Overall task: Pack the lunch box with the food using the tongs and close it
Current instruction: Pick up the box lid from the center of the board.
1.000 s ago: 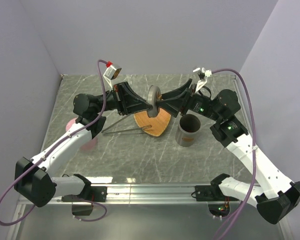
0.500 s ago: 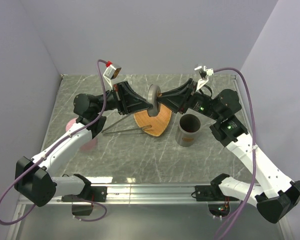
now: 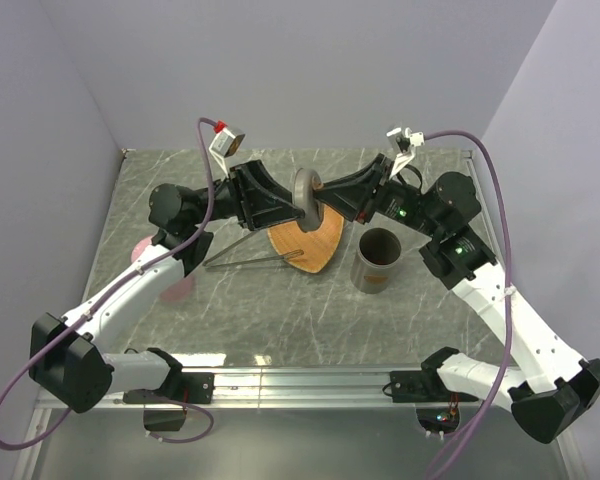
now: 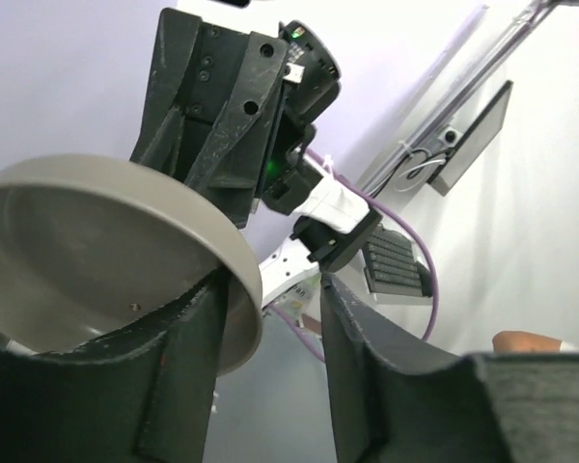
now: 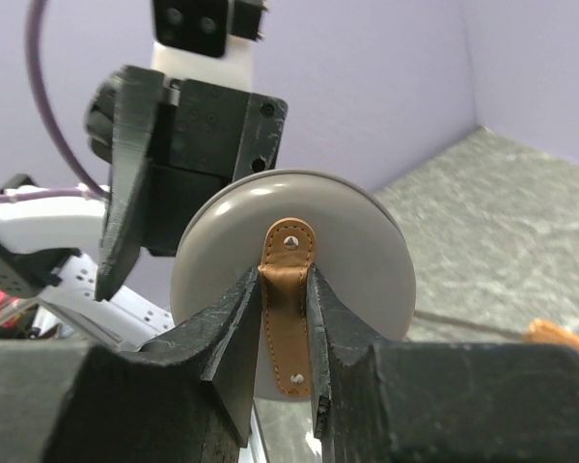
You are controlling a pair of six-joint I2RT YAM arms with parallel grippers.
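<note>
A round grey lid with a brown leather strap hangs in the air above the orange plate, between both arms. My right gripper is shut on the strap, one finger on each side of it. My left gripper is open: the lid's rim lies against one finger, with a clear gap to the other. The lunch box, a grey cylinder, stands open right of the plate. The tongs lie on the table left of the plate. I cannot make out the food.
The table is grey marble with walls on three sides. Two pink patches show near its left edge under the left arm. A metal rail runs along the near edge.
My left gripper's jaws have come apart from the lid's rim. My right gripper has closed on the strap. Both arms stay almost where they were.
</note>
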